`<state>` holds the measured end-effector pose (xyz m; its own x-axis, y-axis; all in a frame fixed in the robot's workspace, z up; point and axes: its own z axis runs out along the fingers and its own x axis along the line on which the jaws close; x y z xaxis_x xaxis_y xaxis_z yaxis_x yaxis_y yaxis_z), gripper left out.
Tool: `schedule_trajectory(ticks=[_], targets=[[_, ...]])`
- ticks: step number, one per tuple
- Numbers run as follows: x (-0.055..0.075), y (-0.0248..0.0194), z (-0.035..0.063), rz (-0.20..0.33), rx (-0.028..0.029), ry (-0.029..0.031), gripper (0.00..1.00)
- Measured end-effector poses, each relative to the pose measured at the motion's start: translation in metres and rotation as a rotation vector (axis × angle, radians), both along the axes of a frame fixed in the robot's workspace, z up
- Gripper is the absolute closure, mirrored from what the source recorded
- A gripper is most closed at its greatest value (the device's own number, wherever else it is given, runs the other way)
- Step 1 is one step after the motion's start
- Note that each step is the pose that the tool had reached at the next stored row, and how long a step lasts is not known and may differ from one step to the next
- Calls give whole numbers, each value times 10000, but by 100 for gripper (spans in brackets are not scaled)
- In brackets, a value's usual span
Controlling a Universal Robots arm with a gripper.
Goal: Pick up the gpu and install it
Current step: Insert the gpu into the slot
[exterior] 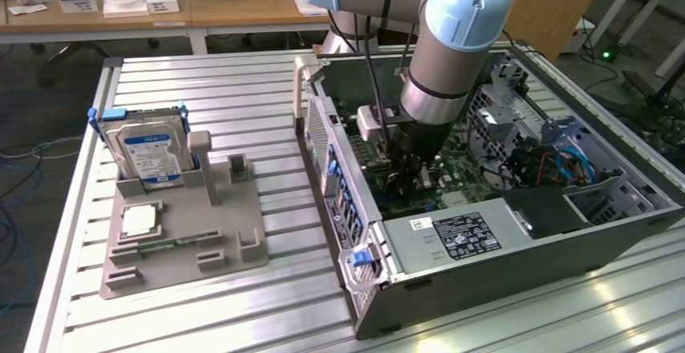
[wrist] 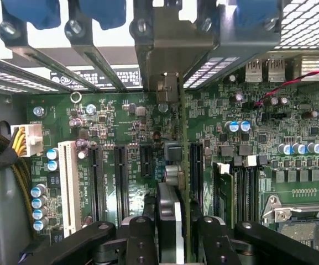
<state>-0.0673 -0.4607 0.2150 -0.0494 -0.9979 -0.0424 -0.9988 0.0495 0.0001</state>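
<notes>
The gpu [wrist: 169,218] shows edge-on in the wrist view, a thin dark card with a black fan housing. It stands upright on the green motherboard [wrist: 120,127], in line with a black slot, its metal bracket [wrist: 169,91] up against the case's rear openings. My gripper [wrist: 176,245] straddles the card from both sides. In the exterior view the gripper [exterior: 412,172] reaches straight down into the open computer case [exterior: 599,233], over the motherboard, and hides the card.
Beside the case, a grey fixture tray [exterior: 182,241] holds a silver hard drive [exterior: 150,148] and a small square chip [exterior: 139,221]. Inside the case are the power supply [exterior: 455,237], blue cables [exterior: 557,160], a white slot [wrist: 68,185] and the processor socket [wrist: 300,212].
</notes>
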Motion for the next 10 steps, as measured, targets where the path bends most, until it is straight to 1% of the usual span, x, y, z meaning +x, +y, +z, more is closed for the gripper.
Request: schedule_trajectory(ticks=[2,3,10], targets=[[0,-1,25,0,-5,-2,65],[0,-1,57,2,-5,-7,65],[0,-1,347,1,-4,-45,65]])
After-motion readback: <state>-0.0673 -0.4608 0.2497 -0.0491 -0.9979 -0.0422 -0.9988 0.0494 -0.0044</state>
